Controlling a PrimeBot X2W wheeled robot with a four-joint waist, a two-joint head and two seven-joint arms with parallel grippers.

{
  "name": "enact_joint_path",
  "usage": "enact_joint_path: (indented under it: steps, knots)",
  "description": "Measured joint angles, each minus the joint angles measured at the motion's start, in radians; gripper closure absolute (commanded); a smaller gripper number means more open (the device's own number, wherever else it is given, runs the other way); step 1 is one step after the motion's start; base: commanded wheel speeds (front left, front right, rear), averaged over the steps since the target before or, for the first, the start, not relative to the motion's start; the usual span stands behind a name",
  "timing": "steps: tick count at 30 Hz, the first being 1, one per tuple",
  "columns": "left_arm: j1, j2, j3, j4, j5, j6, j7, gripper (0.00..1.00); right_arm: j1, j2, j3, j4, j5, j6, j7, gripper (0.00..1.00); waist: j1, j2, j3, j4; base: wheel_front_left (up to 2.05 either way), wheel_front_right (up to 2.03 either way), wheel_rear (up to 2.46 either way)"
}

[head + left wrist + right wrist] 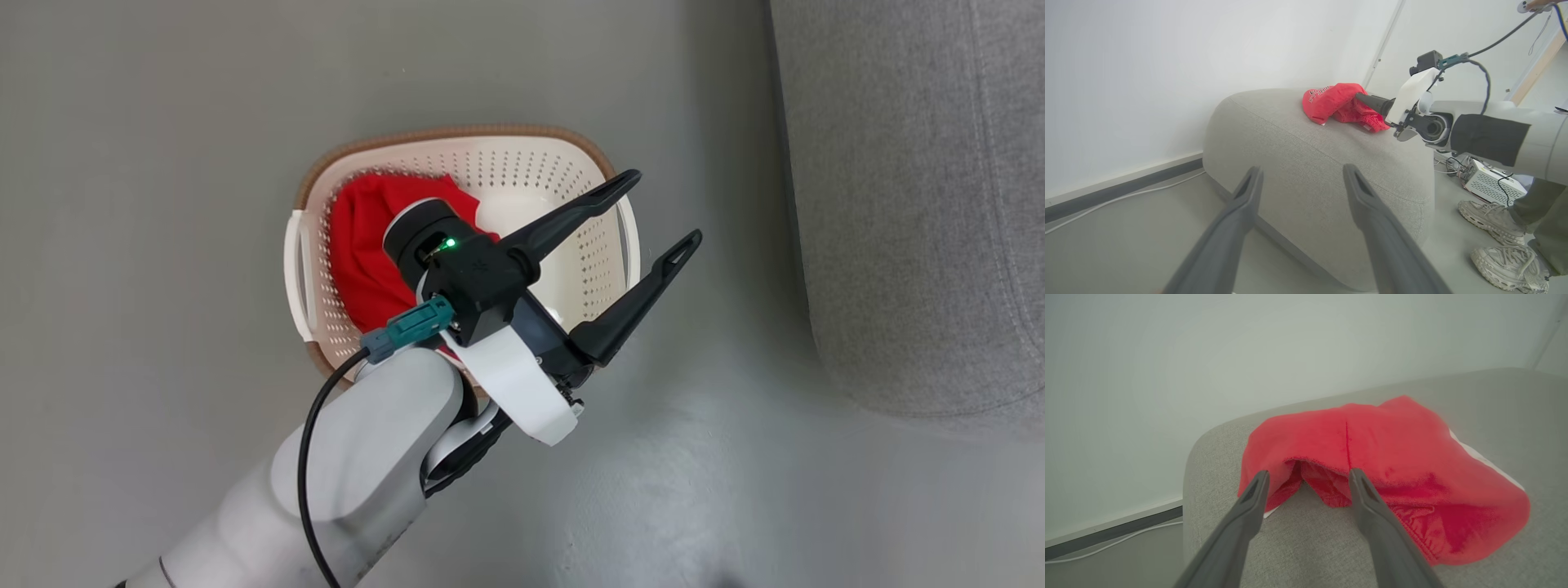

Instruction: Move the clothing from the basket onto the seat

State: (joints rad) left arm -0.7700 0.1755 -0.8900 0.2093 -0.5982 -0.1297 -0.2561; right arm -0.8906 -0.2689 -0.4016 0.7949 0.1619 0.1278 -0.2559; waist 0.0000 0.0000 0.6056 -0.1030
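Seen from the head, a cream basket with a brown rim and small holes sits on a grey floor. A bunched red garment lies inside it, against the left wall. The right half of the basket is bare. The corner of a light grey seat fills the right edge of this view, near the basket but not touching it.

The left claw reaches in from the lower left on a pale forearm. Its two long dark fingers are spread wide and grip nothing. In this view they cross the basket's right rim, pointing up and to the right.

From the left wrist, the seat shows as a rounded cushion against a white wall. A red shirt with small white lettering lies crumpled on the cushion's top, near the far edge. The right arm reaches in from the right, and its dark finger meets the shirt's right side. Beside the seat are a person's two pale laced shoes and a small grey box with wires.

From the right wrist, the right claw has its fingers spread apart. The tips rest at the shirt's near hem, one on each side of a fold, not pinching it. A white band shows along the shirt's right edge.
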Motion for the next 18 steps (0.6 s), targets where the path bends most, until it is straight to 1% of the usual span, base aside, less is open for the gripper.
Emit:
enact_joint_path:
  steps: [6, 11, 18]
  knots:
    - [0.056, -0.006, 0.049, 0.019, 0.011, 0.0, 0.0, 0.0, 0.076, 0.018, 0.066, -0.036, 0.032, 0.0, 0.0, 0.0, 0.0, 0.0, -0.074, 0.019, 0.0, 0.0, 0.0]
    - [0.106, -0.019, 0.098, 0.042, 0.032, 0.0, 0.0, 0.0, 0.129, 0.034, 0.118, -0.049, 0.081, 0.0, 0.0, 0.0, 0.0, 0.0, -0.141, 0.038, 0.0, 0.0, 0.0]
    - [0.189, -0.033, 0.182, 0.076, 0.055, 0.0, 0.0, 0.0, 0.21, 0.045, 0.189, -0.076, 0.098, 0.0, 0.0, 0.0, 0.0001, 0.0, -0.243, 0.068, 0.0, 0.0, 0.0]
